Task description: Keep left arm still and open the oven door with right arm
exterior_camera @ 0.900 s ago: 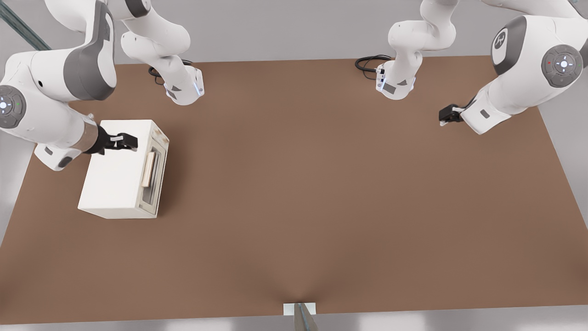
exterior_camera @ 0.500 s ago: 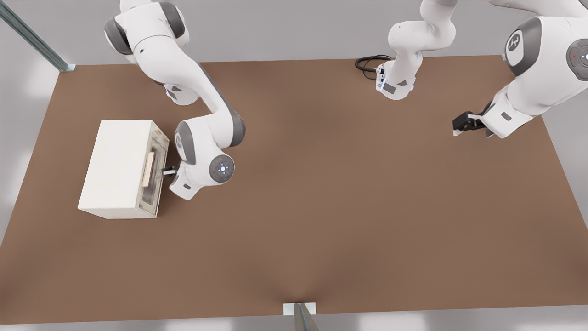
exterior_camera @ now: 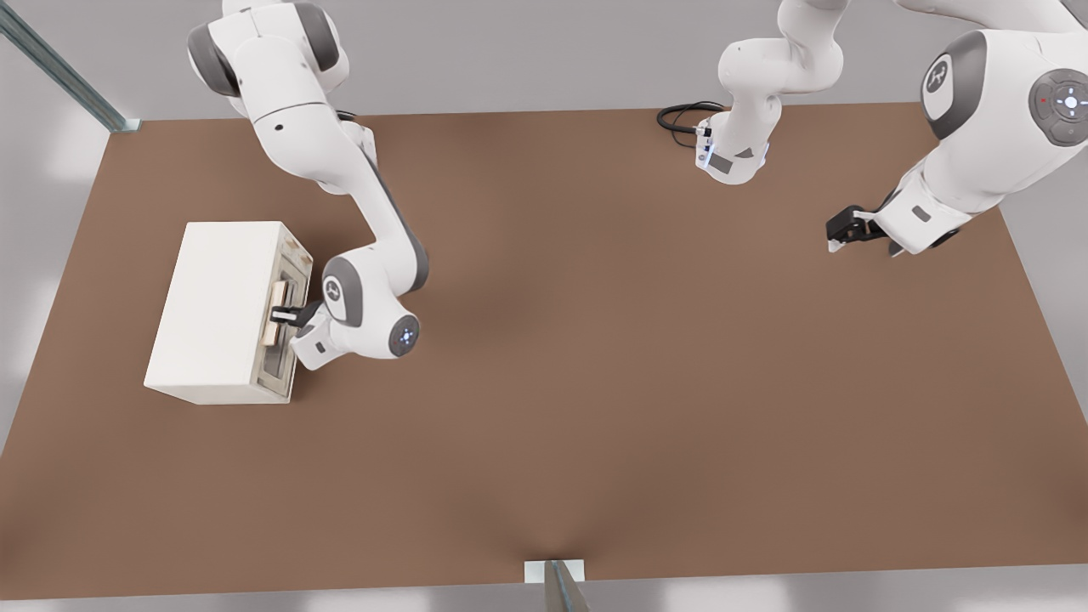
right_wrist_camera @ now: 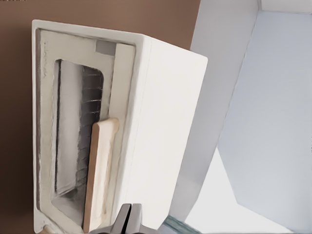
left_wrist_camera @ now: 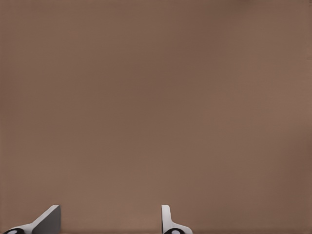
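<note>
Gripper: advanced from just off the oven door to its handle; fingers appear pressed together, nothing visibly between them.
Oven: on the surface, door still flush and unopened.
Implication: handle reached; pull not begun.

oven up close, door shut

gripper fingertips pressed together just beside the tan handle on the oven door; greyish window visible.
</note>
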`<state>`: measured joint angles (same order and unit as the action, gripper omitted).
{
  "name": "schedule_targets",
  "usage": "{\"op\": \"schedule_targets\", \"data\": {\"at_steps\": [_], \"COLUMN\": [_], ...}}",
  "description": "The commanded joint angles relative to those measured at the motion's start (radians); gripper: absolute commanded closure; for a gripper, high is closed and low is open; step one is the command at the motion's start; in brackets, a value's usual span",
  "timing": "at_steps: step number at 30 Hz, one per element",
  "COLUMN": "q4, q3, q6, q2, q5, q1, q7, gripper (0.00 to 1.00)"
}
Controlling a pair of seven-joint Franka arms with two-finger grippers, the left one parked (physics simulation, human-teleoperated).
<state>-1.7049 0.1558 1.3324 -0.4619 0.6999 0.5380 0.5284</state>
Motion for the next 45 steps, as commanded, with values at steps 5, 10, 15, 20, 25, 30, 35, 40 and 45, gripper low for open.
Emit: {"op": "schedule_targets", "data": {"at_steps": [5, 10, 15, 20, 25, 30, 35, 40, 45], "q4": [-0.071, -0.128, -0.134, -0.15, -0.162, -0.162, -0.134, 0.022, 0.291], "q3": [0.004, 0.005, 0.013, 0.013, 0.011, 0.011, 0.005, -0.041, -0.064], "q6": [0.076, 0.1, 0.116, 0.134, 0.134, 0.134, 0.116, 0.096, -0.035], "q2": [0.009, 0.016, 0.011, -0.001, -0.007, -0.011, -0.011, 0.028, 0.223], "q5": [0.023, 0.023, 0.024, 0.038, 0.035, 0.035, 0.026, -0.221, -0.763], "q1": [-0.003, -0.015, -0.027, -0.036, -0.036, -0.035, 0.011, 0.053, -0.325], "q7": [0.303, 0.303, 0.305, 0.305, 0.306, 0.306, 0.325, 0.322, -0.381], "gripper": [0.79, 0.79, 0.79, 0.79, 0.79, 0.79, 0.79, 0.79, 0.44]}}
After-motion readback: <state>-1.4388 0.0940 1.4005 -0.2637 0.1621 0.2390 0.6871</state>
